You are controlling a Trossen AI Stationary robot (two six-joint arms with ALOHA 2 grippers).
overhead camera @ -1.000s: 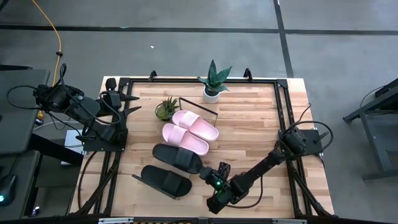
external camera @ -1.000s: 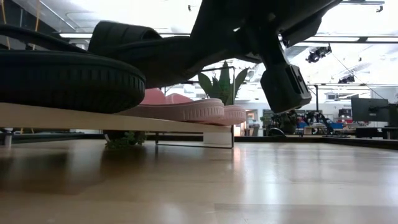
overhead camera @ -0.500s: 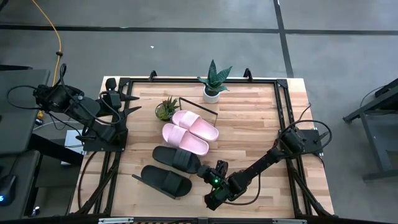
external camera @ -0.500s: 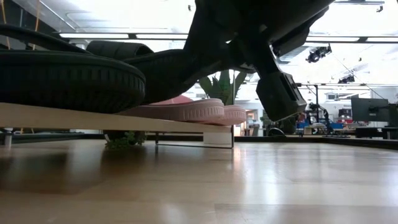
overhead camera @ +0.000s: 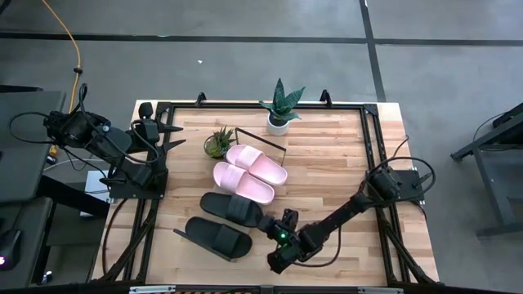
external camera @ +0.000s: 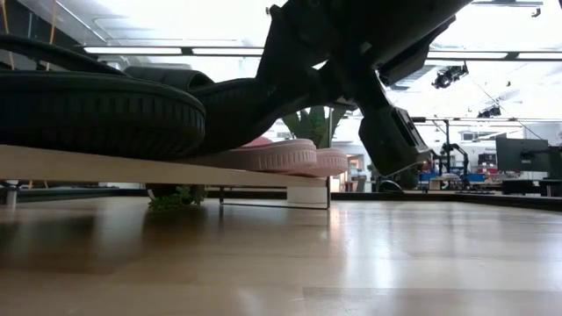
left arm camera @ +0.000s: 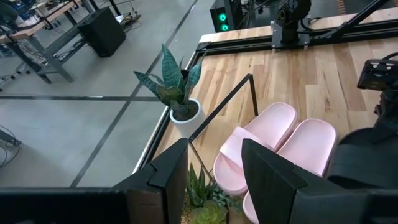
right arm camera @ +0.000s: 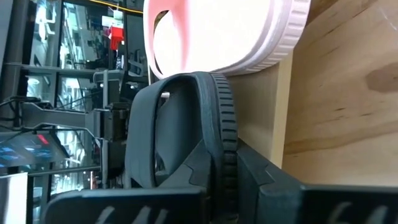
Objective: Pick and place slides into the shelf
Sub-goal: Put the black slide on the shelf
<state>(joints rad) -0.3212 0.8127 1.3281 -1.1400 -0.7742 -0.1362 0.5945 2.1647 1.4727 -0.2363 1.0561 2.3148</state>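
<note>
Two pale pink slides (overhead camera: 248, 171) and two black slides lie side by side on the light-wood shelf (external camera: 88, 165), whose dark frame (overhead camera: 261, 140) stands at its far end. My right gripper (overhead camera: 270, 224) is shut on the black slide (overhead camera: 233, 208) next to the pink pair. This slide also shows in the right wrist view (right arm camera: 186, 124). The other black slide (overhead camera: 218, 237) lies flat on the shelf's near end. My left gripper (overhead camera: 170, 135) waits open at the table's left edge. My right gripper pinches the black slide's sole at the end toward the table's right edge (right arm camera: 221, 146), one finger on each side of the rim. The fingers come slanting from the near right, along the slide. The held end is raised and the other end rests on the shelf (external camera: 198, 151).
A potted snake plant (overhead camera: 280, 106) stands at the far edge. A small succulent (overhead camera: 218, 143) stands left of the shelf's far end. Bare tabletop (overhead camera: 335, 163) lies to the right of the shelf.
My right gripper has gone a little toward the table's left edge and down with the black slide. The slide's strap end has sunk and the slide lies flatter on the shelf than before.
</note>
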